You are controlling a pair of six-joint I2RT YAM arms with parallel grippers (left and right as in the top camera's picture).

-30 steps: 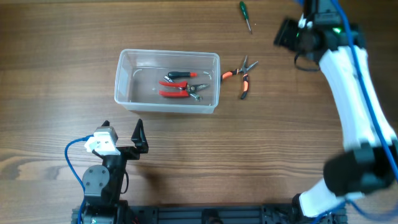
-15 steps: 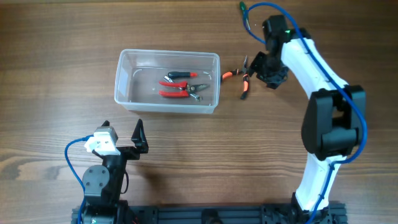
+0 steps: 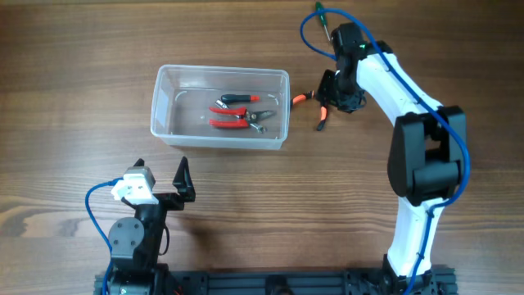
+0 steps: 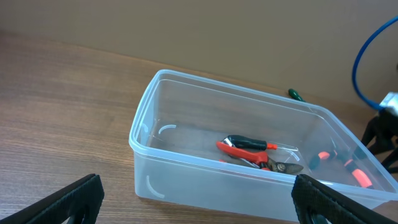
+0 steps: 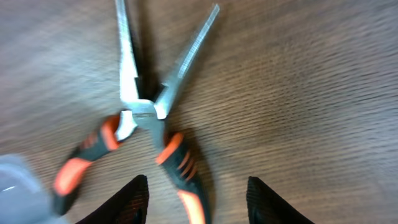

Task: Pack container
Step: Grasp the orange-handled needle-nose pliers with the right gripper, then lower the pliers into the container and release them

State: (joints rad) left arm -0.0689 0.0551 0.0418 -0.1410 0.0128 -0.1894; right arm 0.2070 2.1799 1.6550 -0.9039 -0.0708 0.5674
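The clear plastic container (image 3: pixel 221 106) sits on the wooden table and holds red-handled cutters (image 3: pixel 239 114); it also shows in the left wrist view (image 4: pixel 249 162) with the cutters (image 4: pixel 255 151) inside. Orange-and-black long-nose pliers (image 3: pixel 321 105) lie spread open just right of the container, and close up in the right wrist view (image 5: pixel 149 134). My right gripper (image 3: pixel 337 92) hovers open directly over the pliers, with its fingertips (image 5: pixel 135 199) on either side of one handle. My left gripper (image 3: pixel 168 184) is open and empty, in front of the container.
A green-handled screwdriver (image 3: pixel 322 18) lies at the back of the table, behind the right arm; its handle shows past the container in the left wrist view (image 4: pixel 295 94). The right arm's blue cable (image 3: pixel 315 24) loops above it.
My right arm has swung in from the far right and come down over the pliers beside the container. The left arm and the container have not moved.
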